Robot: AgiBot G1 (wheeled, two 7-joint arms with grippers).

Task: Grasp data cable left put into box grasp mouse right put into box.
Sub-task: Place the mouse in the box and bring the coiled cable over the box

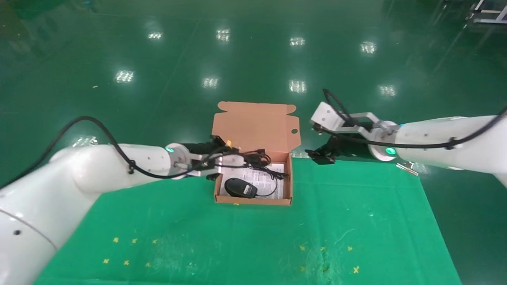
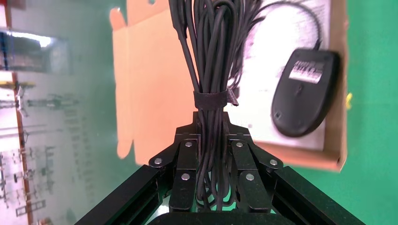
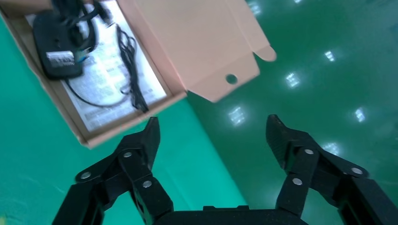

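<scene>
Cardboard of a salmon-orange colour makes up the box [image 1: 291, 186], which sits open on the green table [image 1: 356, 221] with its tabbed lid standing up at the far side, a round hole near the lid's right edge. Inside, on a white printed sheet [image 1: 277, 168], the mouse [image 1: 240, 187] lies belly-up at the near left, its white label showing and its thin cord curling across the sheet toward the right wall. The left hand [image 2: 213, 157] hangs over the box's left rear corner, its fingers [image 2: 185, 176] closed tight around the data cable [image 2: 211, 65], a bundle of black loops bound by a strap just beyond the fingertips. The loose end of the bundle droops over the sheet inside the box, behind the mouse; whether it touches the sheet I cannot tell. The right hand [image 3: 213, 133] is just beside the box's right rear corner, at the table's far edge, its fingers spread wide and holding nothing.
</scene>
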